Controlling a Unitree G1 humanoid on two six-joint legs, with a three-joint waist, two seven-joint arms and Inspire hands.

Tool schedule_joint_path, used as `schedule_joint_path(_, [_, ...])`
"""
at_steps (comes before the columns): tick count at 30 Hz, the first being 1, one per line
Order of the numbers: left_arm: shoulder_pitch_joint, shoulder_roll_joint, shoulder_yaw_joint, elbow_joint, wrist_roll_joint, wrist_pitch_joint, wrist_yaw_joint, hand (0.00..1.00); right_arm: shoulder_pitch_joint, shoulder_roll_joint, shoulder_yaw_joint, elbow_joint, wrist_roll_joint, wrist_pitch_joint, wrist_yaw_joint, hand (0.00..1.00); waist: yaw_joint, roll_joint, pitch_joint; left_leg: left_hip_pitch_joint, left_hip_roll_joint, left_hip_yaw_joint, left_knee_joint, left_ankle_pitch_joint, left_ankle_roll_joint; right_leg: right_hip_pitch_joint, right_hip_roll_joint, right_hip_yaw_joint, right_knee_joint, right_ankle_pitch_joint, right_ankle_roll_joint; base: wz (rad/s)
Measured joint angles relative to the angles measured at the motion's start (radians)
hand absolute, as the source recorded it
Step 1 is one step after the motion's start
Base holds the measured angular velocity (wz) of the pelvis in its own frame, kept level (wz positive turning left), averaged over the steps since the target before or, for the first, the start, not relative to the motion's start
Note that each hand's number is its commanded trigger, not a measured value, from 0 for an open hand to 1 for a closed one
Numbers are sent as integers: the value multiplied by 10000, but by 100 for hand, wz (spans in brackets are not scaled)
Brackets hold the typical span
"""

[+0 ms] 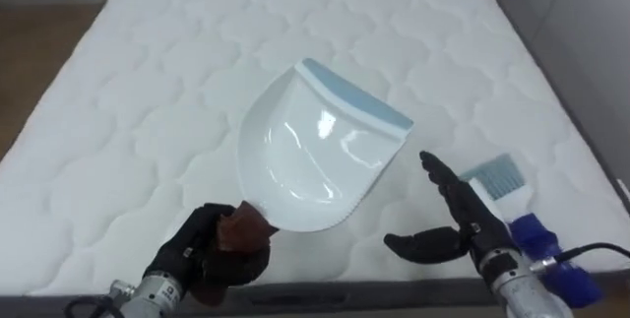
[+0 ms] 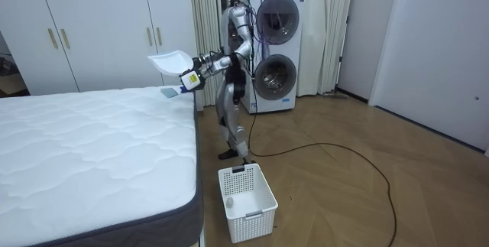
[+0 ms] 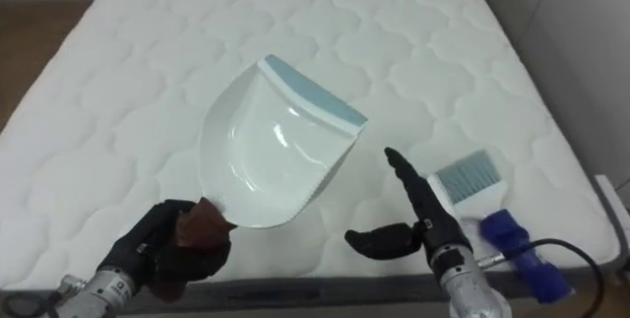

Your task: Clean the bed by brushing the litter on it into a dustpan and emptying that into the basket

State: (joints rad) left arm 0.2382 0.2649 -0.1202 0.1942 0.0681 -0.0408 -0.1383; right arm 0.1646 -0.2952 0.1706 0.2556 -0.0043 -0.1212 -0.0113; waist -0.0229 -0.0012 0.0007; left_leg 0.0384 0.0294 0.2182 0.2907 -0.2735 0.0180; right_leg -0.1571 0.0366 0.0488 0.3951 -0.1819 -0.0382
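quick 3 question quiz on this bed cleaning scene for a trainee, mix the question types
1. True or false: the left hand has its fingers curled round the handle of the white dustpan.
2. Where is the blue brush? A) inside the dustpan B) on the mattress, near the open right hand C) in the left hand
3. Fill in: in the room view, a white ____ stands on the floor beside the mattress.
Key: 1 true; 2 B; 3 basket.
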Motion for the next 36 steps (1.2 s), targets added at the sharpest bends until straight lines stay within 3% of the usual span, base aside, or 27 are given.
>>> schedule_joint_path(1, [6,-5,-4,1,3,-8,0,0,4,0,-71,0,-2,0,-3,0,-7,-2,1,22,-4,5,-57,-5,-8,-32,34,60,-3,1,-2,-26])
schedule_joint_path(6, [7,7,18,28,-223,-105,136,0,217,113,-191,-7,-13,5,-137,0,17,-19,14,142,-74,44,-150,-150,-15,-243,126,316,399,-126,-1,-17])
schedule_joint_path(10, [11,-19,21,459,-638,-124,391,0,327,194,-189,206,-102,27,-363,0,33,-18,38,284,-94,386,39,-445,-8,-427,116,320,932,-448,-10,-31])
schedule_joint_path(13, [6,-39,36,939,-755,-125,735,0,459,235,-169,587,-465,145,-451,0,66,-46,51,447,-95,483,-16,-528,-6,-445,245,598,969,-467,4,-36])
schedule_joint_path(22, [125,-244,313,3131,-790,-14,1621,0,1102,355,-463,2482,-1079,371,-814,0,28,-44,16,770,85,481,-396,-552,-8,4,220,-228,278,-256,-32,-7])
schedule_joint_path(29, [134,-556,1157,4176,-1187,-27,2727,0,1165,694,-782,3780,-1167,319,-1103,0,154,-105,-15,1113,182,386,-593,-524,-45,428,353,-251,-225,-177,-51,-2])
schedule_joint_path(36, [454,-681,2056,4317,-1963,-115,3882,0,1375,867,-1361,4523,-1174,268,-1453,0,346,-196,-45,1493,264,403,-863,-518,-54,844,463,-240,-512,-106,-47,-7])
